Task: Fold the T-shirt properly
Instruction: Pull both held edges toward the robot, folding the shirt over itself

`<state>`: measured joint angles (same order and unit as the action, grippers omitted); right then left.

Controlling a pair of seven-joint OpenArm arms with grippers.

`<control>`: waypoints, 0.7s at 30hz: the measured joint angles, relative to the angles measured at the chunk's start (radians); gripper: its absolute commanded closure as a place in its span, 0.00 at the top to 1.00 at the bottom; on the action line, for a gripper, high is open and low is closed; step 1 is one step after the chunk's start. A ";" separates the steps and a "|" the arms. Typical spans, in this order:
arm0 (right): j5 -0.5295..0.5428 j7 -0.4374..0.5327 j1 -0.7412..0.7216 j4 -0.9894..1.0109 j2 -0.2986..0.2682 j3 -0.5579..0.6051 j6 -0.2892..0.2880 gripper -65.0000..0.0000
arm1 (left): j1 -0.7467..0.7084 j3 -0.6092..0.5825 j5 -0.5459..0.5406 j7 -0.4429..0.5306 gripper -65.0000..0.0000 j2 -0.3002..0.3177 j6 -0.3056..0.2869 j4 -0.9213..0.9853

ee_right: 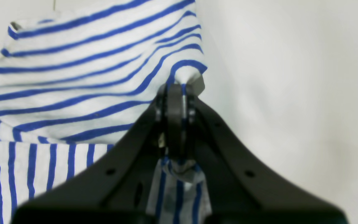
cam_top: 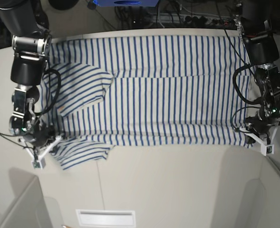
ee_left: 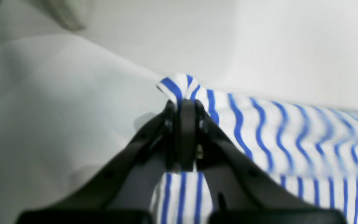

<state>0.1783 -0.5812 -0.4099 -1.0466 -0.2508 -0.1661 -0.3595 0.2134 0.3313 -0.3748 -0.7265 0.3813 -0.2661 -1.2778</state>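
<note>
The T-shirt (cam_top: 168, 95), white with thin blue stripes, lies spread wide across the table (cam_top: 178, 180), its near hem running left to right. One sleeve (cam_top: 80, 88) is folded onto the body at the left. My left gripper (cam_top: 253, 135) is at the shirt's near right corner, and in the left wrist view the left gripper (ee_left: 181, 104) is shut on a bunched fold of the T-shirt (ee_left: 275, 140). My right gripper (cam_top: 48, 144) is at the near left corner, and in the right wrist view the right gripper (ee_right: 177, 90) is shut on a pinch of the T-shirt (ee_right: 73, 77).
Bare white table surface extends in front of the shirt. A white slotted plate (cam_top: 105, 218) sits at the near edge and a grey panel (cam_top: 16, 206) at the lower left. Cables and a power strip (cam_top: 187, 19) lie behind the table.
</note>
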 measured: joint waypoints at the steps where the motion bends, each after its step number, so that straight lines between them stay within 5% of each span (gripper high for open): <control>1: 0.001 -0.008 0.011 -0.021 -0.002 0.000 0.001 0.00 | -0.011 0.005 -0.003 -0.030 0.00 -0.003 -0.008 -0.017; 9: 0.010 -0.119 0.107 -0.197 0.004 -0.004 0.001 0.00 | -0.097 0.087 -0.006 -0.082 0.00 0.002 -0.010 -0.155; 13: 0.006 -0.169 0.139 -0.269 0.003 -0.005 0.000 0.00 | -0.135 0.097 -0.003 -0.187 0.00 0.003 -0.010 -0.228; 21: 0.006 -0.253 0.241 -0.465 0.006 -0.005 0.000 0.00 | -0.264 0.095 -0.011 -0.196 0.00 0.001 -0.010 -0.390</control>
<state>0.1848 -0.8341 -0.1684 -1.5120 -0.2451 -0.1711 -0.3592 -0.0509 0.4263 -0.3862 -0.9226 0.3820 -0.2764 -1.6676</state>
